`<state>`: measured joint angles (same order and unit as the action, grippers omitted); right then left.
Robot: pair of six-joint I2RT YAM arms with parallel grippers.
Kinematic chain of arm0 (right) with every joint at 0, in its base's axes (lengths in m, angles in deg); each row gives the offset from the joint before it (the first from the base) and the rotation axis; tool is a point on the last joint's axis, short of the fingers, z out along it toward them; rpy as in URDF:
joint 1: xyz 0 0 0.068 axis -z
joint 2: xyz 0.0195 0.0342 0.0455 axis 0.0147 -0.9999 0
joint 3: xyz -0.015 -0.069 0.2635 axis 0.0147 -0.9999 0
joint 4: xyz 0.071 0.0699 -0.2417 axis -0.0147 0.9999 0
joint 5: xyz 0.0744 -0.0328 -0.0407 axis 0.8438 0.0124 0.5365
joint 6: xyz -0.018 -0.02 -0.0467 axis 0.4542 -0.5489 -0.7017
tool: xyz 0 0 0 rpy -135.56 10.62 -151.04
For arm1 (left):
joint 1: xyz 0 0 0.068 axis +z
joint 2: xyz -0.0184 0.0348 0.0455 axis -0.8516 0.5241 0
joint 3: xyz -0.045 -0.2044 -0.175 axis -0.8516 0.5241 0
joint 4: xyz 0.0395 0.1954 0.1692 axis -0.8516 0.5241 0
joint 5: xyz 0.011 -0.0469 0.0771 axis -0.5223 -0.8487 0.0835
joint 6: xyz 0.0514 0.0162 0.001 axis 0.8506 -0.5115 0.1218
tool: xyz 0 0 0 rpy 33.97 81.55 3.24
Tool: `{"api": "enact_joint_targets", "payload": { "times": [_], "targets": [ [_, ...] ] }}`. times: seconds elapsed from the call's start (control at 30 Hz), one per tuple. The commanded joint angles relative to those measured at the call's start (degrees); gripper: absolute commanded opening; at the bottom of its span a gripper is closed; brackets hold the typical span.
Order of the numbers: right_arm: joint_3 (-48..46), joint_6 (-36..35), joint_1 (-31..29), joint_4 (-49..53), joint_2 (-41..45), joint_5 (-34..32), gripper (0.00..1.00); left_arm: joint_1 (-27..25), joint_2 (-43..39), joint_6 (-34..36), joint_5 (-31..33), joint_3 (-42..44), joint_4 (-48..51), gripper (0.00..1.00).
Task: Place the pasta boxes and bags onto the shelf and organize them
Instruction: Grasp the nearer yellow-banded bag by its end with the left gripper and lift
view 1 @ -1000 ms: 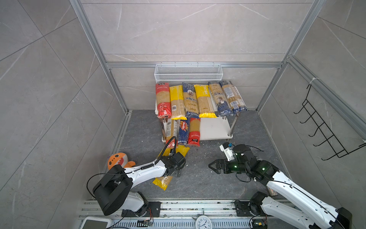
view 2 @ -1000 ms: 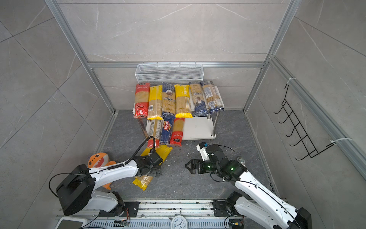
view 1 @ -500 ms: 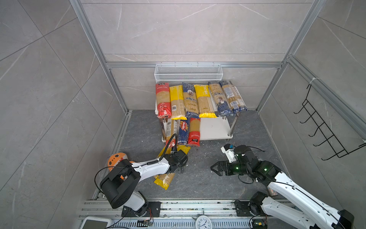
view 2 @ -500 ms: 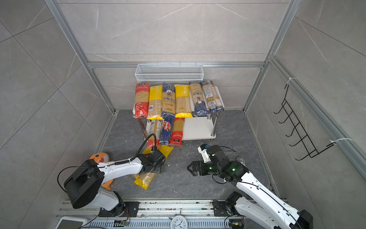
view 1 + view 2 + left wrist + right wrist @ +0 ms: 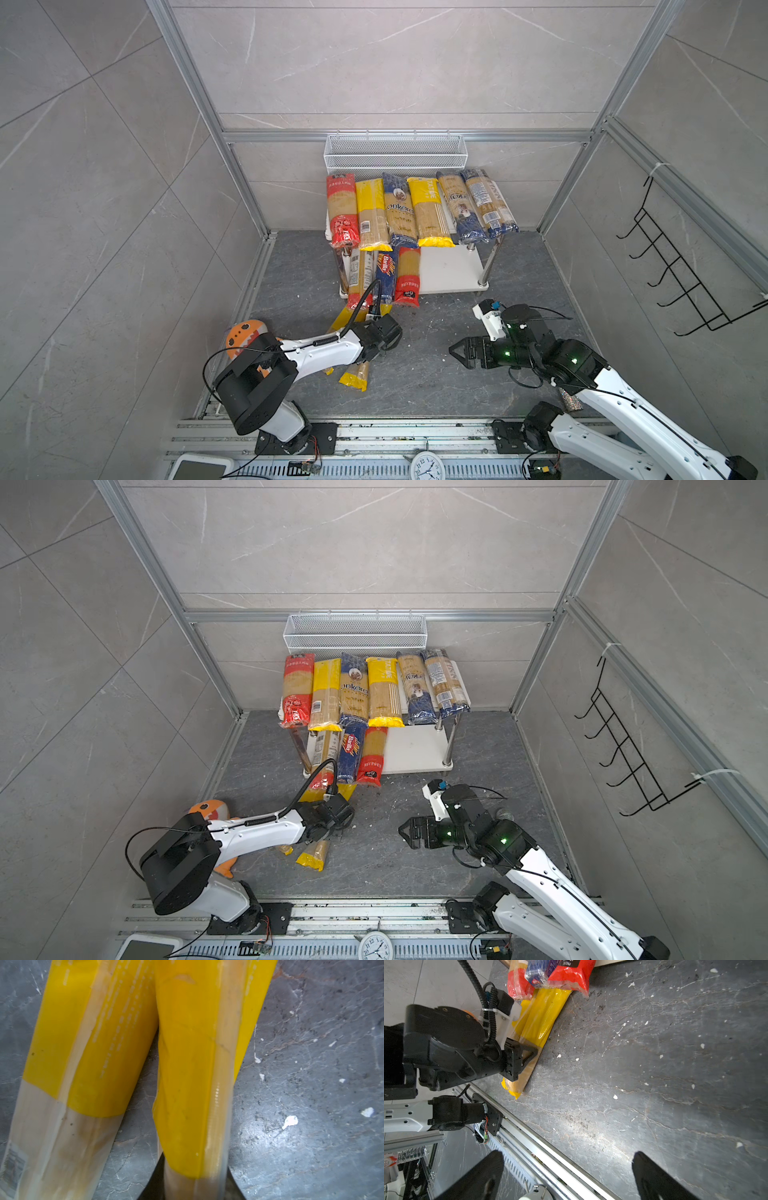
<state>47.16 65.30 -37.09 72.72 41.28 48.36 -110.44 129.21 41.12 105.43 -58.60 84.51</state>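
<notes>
Yellow film marks the 2 spaghetti packets left on the grey surface, side by side toward its front-left corner, just right of the orange plush toy [image 5: 245, 332]. The left gripper [image 5: 526, 1062] is clamped across the one nearer the surface's middle, the held packet [image 5: 193, 1084], with a finger on each long side. The neighbour packet [image 5: 83, 1064] lies just beside it.

The held packet's long axis runs from the surface's front edge back toward the front-left corner of the shelf [image 5: 449, 270]. Its far end is tucked under the overhanging ends of the 3 packets on the lower board. The top board carries 6 packets in a row. The bare room is the right half of the lower board, back and right of the grip, so the lift probably needs a draw toward the front before a swing right.

The left arm is plainly nearer. The right gripper [image 5: 455, 353] hovers wide open and empty over the surface's front-right part, well apart from every packet.

Against 1 second ago, the left jaws, then spread wide over this packet, have shut on it. The packet's front end has shifted right, away from the neighbour's, and the right gripper has barely moved.
</notes>
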Motion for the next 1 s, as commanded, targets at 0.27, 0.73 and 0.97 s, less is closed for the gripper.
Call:
{"api": "enact_joint_targets", "payload": {
  "times": [0.27,0.73,0.97],
  "targets": [
    [1.98,0.73,-0.31,2.58,3.27,-0.39,1.0,-8.11,-17.41,-6.82,-9.1,3.62,8.64,0.0],
    [3.89,2.0,-0.29,5.65,9.23,-2.0,1.0,-9.11,-32.02,-6.4,-15.46,5.6,-10.46,0.0],
    [6.17,1.88,-0.25,9.28,12.59,-3.96,1.0,-8.68,-22.87,-2.99,-19.59,1.54,-25.46,0.0]
  ]
}}
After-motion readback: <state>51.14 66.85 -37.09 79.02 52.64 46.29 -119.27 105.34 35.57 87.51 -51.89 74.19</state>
